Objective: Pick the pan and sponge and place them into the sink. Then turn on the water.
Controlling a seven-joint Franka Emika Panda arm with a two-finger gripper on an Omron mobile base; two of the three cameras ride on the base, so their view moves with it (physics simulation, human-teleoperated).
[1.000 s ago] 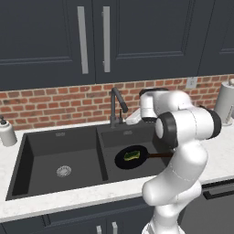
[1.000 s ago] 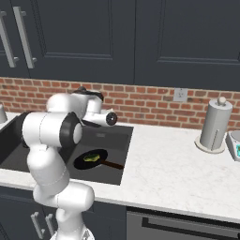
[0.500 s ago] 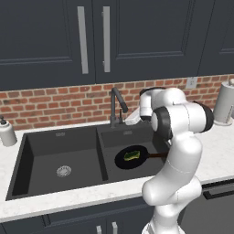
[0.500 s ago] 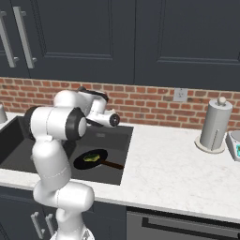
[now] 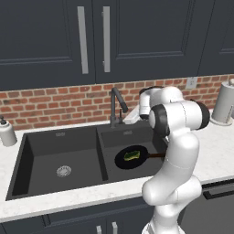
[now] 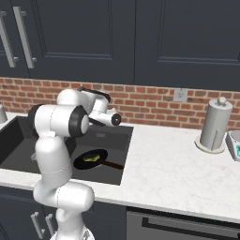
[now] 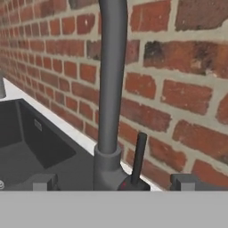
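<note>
The black pan (image 5: 123,161) lies in the right basin of the black sink (image 5: 59,135), its handle pointing right. The yellow-green sponge (image 5: 133,155) rests inside the pan, and both appear again in the right base view, the pan (image 6: 83,163) and the sponge (image 6: 93,158). My gripper (image 7: 113,182) is open and holds nothing. Its fingertips (image 7: 42,181) stand on either side of the base of the dark gooseneck faucet (image 7: 111,80). The faucet's side lever (image 7: 139,156) rises just right of the stem, between the jaws. No water runs.
A white soap dispenser (image 5: 7,132) stands left of the sink. A paper towel roll (image 6: 214,124) stands on the right counter. The brick wall (image 7: 178,89) is close behind the faucet, and dark cabinets hang above.
The arm's elbow has swung left and the hand has settled close to the faucet. Pan and sponge have not moved.
</note>
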